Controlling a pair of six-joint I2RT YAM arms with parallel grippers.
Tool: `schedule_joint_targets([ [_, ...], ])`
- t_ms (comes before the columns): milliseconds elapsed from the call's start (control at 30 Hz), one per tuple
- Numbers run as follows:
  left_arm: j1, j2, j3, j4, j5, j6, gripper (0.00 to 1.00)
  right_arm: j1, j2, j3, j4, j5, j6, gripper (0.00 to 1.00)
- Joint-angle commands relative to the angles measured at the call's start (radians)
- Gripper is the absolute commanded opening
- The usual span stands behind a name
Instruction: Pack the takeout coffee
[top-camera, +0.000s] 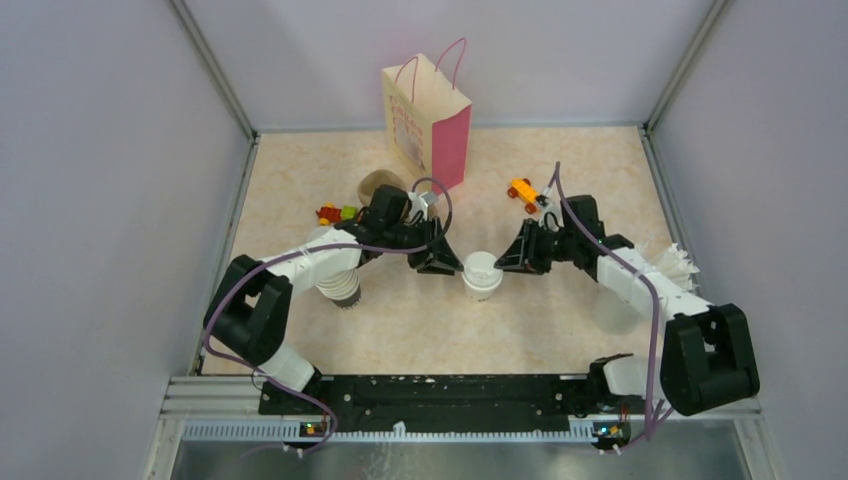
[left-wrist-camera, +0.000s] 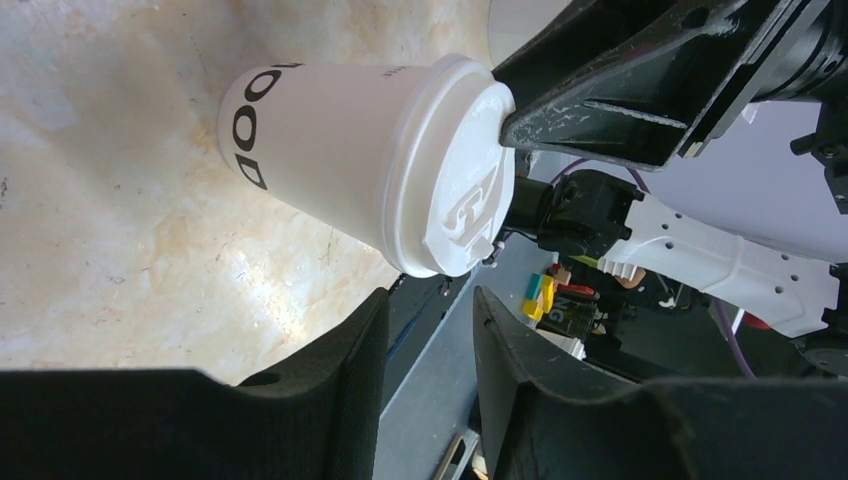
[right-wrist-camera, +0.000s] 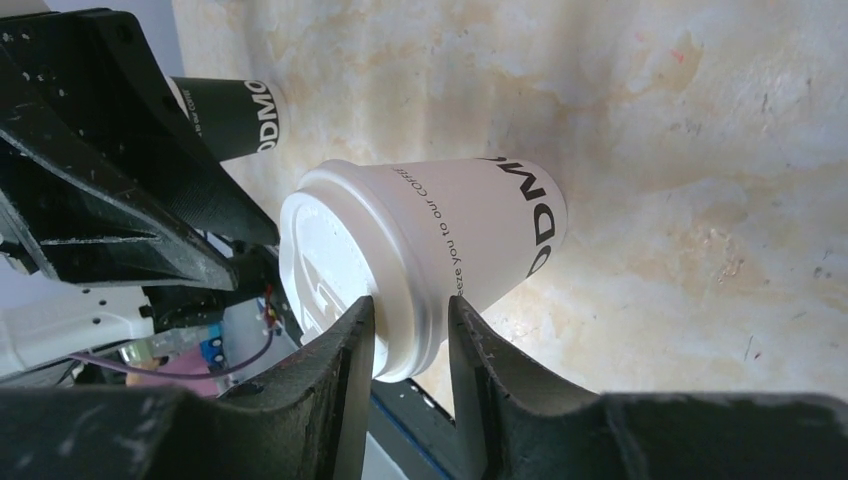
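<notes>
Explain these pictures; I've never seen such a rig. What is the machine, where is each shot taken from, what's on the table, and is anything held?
These are two robot arms bolted to a table's near edge. The wide picture looks down from above; the other two come from a camera on each wrist. On the beige marbled table stand a cream and pink paper bag, a small orange toy and a small white paper cup with a white plastic lid. The right gripper pinches the lid's rim; the left gripper sits beside the cup, slightly open, holding nothing.
</notes>
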Motion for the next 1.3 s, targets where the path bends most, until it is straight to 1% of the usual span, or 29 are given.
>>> schedule_joint_targets([
  [0,0.004,-0.014,0.018,-0.03,-0.017,0.036,0.43,-0.01,-0.058,-0.05,0.069,0.008,0.075,0.32],
  [67,0.004,-0.011,0.036,-0.074,-0.026,0.052,0.47,-0.009,-0.074,-0.068,0.075,0.018,0.101,0.31],
  [133,0.004,-0.021,0.033,-0.082,-0.031,0.058,0.56,-0.01,-0.107,-0.093,0.096,0.03,0.146,0.31],
  [167,0.004,-0.027,0.028,-0.083,-0.038,0.062,0.59,-0.01,-0.124,-0.107,0.114,0.035,0.181,0.31],
  [300,0.004,-0.028,0.015,-0.08,-0.042,0.064,0.6,-0.008,-0.195,-0.189,0.199,0.059,0.323,0.31],
  [400,0.004,-0.031,-0.003,-0.055,-0.027,0.033,0.6,0.002,-0.253,-0.208,0.189,0.113,0.386,0.31],
  [433,0.003,-0.036,-0.015,-0.04,-0.027,0.014,0.61,0.007,-0.269,-0.208,0.174,0.132,0.396,0.31],
  [500,0.004,-0.049,-0.047,0.001,-0.024,-0.044,0.66,0.013,-0.297,-0.221,0.168,0.167,0.455,0.31],
  [600,0.004,-0.065,-0.117,0.149,0.013,-0.157,0.72,0.043,-0.344,-0.26,0.21,0.213,0.555,0.31],
  [700,0.002,-0.081,-0.174,0.276,0.019,-0.247,0.77,0.096,-0.377,-0.275,0.207,0.282,0.616,0.31],
  [833,-0.012,-0.072,-0.183,0.315,0.006,-0.267,0.8,0.114,-0.388,-0.28,0.179,0.321,0.628,0.31],
  [1033,-0.041,-0.032,-0.168,0.363,0.002,-0.305,0.8,0.115,-0.391,-0.298,0.135,0.352,0.622,0.31],
  [1200,-0.059,-0.025,-0.147,0.35,-0.011,-0.3,0.8,0.115,-0.424,-0.289,0.091,0.373,0.619,0.32],
  [1267,-0.064,-0.014,-0.133,0.323,-0.015,-0.284,0.8,0.115,-0.436,-0.271,0.071,0.372,0.605,0.35],
])
